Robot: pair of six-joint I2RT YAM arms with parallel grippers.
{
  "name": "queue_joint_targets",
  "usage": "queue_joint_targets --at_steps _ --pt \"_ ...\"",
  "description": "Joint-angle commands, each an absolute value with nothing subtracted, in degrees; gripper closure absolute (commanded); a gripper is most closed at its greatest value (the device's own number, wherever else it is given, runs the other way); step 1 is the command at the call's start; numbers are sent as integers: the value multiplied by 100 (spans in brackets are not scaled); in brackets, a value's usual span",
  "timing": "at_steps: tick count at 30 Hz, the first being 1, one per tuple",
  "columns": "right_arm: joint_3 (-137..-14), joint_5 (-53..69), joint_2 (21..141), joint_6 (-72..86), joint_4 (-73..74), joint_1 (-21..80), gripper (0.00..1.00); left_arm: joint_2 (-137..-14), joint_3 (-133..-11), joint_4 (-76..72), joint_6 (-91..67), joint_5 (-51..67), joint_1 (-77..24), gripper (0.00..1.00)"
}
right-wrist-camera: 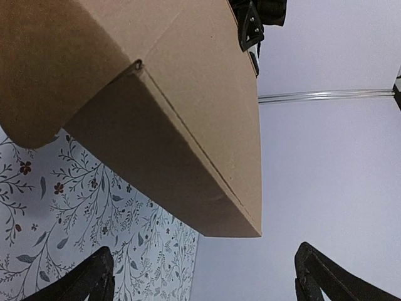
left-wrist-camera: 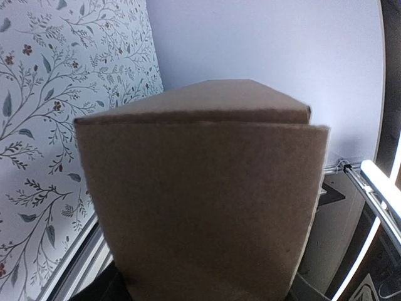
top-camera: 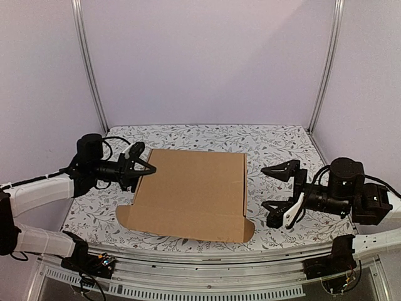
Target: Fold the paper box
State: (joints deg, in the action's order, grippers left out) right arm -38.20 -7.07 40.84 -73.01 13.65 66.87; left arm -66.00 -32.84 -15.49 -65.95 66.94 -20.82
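Note:
The paper box is held in the air, folded up as a flat brown mailer, above the middle of the table. My left gripper is at its far left edge, rolled on its side. One finger lies on the lid, and the jaws hold the box's left wall. In the left wrist view that wall fills the space between the jaws and hides the fingertips. My right gripper stands wide open to the right of the box, apart from it. The box's right wall shows above the empty gap between its fingertips.
The flowered tablecloth covers the table. Pale walls with metal corner posts close the back and sides. A rounded tab sticks out at the box's near left corner and another at the near right.

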Motion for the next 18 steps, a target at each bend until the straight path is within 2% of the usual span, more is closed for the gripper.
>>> queue_joint_targets --at_steps 1,13,18 --pt "-3865 -1518 4295 -8228 732 7127 1 -6436 -3162 -1680 -6498 7053 -2009 75" --pt "-4179 -1823 5233 -8860 311 7495 1 -6248 -3114 -1904 -6597 7353 -2002 75" --pt "-3944 -2073 5598 -9064 -585 7704 1 -6194 -3065 -2214 -6829 7435 -1997 75"
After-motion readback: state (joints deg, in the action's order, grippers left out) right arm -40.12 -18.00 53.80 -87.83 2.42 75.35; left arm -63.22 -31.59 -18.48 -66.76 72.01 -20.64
